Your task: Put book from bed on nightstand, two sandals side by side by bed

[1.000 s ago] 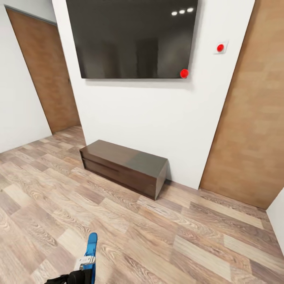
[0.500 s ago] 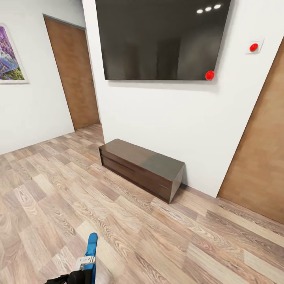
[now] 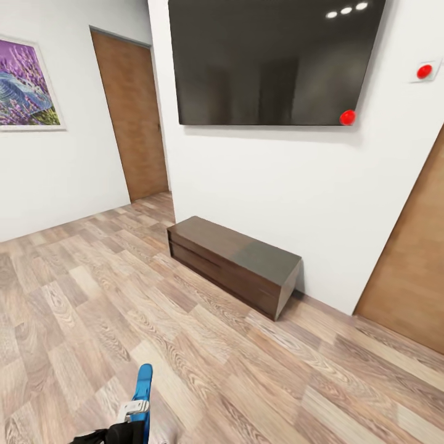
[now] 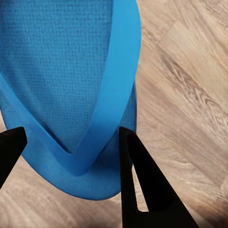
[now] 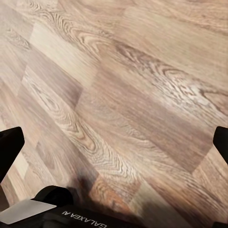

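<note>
The wood-plank floor (image 3: 92,308) lies wide and free in front of the white wall (image 3: 259,185). One low dark brown wooden cabinet (image 3: 234,262) stands against the foot of this wall, under one large black screen (image 3: 271,58). Two brown doors (image 3: 134,117) are seen, one at each side, and one purple picture (image 3: 24,83) hangs on the left wall. The left gripper (image 4: 71,156) is closed on one bright blue flat sandal (image 4: 71,85), held above the floor. The right gripper (image 5: 114,142) stands wide open, holding nothing.
</note>
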{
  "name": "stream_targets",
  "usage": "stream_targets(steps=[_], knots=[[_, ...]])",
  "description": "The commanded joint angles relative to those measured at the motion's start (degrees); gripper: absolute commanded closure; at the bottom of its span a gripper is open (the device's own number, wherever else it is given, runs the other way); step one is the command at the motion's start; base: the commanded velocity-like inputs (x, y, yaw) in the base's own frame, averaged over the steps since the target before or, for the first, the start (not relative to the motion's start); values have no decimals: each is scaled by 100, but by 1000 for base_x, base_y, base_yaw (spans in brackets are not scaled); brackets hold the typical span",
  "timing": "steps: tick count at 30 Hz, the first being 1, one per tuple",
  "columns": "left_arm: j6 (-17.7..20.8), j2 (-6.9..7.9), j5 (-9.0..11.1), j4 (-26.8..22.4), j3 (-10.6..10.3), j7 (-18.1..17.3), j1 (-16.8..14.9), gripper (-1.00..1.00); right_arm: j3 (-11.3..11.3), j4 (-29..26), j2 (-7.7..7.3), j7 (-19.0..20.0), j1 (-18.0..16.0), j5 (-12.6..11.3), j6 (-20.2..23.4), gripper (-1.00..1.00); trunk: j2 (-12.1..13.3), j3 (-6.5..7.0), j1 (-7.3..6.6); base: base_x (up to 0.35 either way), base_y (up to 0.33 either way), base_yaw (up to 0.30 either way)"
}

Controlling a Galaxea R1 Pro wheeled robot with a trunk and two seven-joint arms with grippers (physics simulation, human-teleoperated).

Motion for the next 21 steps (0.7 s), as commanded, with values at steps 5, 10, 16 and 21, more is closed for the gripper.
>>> stream_targets(steps=[5, 10, 16, 21], knots=[[-9, 1, 49, 4, -47, -17, -4, 100, 4, -3, -2, 14, -1, -59, 60, -100, -2, -5, -1, 0, 0, 241], [-10, 1, 49, 7, -47, -17, -2, 100, 4, -3, -2, 13, -1, -59, 60, -100, -2, -5, -1, 0, 0, 286], [-11, 1, 49, 5, -47, -17, 4, 100, 4, -3, -2, 13, -1, -59, 60, -100, -2, -5, -1, 0, 0, 292], [-15, 1, 49, 4, -47, -17, 4, 100, 2, -3, -2, 13, -1, -59, 60, -100, -2, -5, -1, 0, 0, 293]])
